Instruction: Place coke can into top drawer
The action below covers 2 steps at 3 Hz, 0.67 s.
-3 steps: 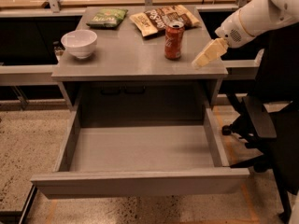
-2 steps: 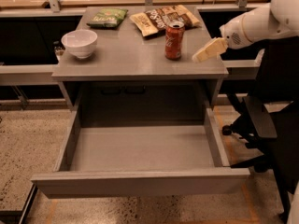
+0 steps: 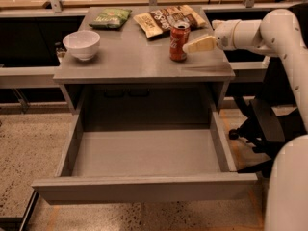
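The coke can (image 3: 179, 42) stands upright on the grey table (image 3: 134, 64), toward its right side. My gripper (image 3: 191, 46) reaches in from the right at about the can's mid height, level with it and just to its right. I cannot tell whether it touches the can. The top drawer (image 3: 144, 187) is pulled fully out below the tabletop, and nothing lies on its floor.
A white bowl (image 3: 82, 44) sits at the table's left. A green chip bag (image 3: 111, 18) and brown snack bags (image 3: 166, 19) lie along the back edge, just behind the can. A dark chair base (image 3: 255, 129) stands right of the drawer. My white arm (image 3: 269, 32) spans the right side.
My gripper has moved left and levelled out, from over the table's right edge to right beside the can. The can, the bowl and the drawer have not moved.
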### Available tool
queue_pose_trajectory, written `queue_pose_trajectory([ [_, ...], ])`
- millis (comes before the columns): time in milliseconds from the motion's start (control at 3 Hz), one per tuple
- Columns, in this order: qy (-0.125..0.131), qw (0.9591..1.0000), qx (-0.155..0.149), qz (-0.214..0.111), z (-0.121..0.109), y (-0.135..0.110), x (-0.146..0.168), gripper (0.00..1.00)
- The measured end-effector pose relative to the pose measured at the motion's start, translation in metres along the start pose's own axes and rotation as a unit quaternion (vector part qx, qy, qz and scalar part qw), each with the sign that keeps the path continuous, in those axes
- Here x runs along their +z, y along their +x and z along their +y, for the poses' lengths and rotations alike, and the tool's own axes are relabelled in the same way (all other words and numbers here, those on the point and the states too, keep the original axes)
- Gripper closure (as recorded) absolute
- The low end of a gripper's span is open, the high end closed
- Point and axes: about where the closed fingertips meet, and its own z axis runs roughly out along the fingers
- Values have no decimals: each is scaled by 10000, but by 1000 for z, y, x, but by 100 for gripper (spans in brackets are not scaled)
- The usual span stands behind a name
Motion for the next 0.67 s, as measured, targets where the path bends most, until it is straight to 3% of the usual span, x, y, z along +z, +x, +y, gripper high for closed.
queue_pose_trajectory([
  [333,-465,9987,-48,-197,18,-14,45,0],
  [667,-1124,9935,-106,154,59,-17,72,0],
])
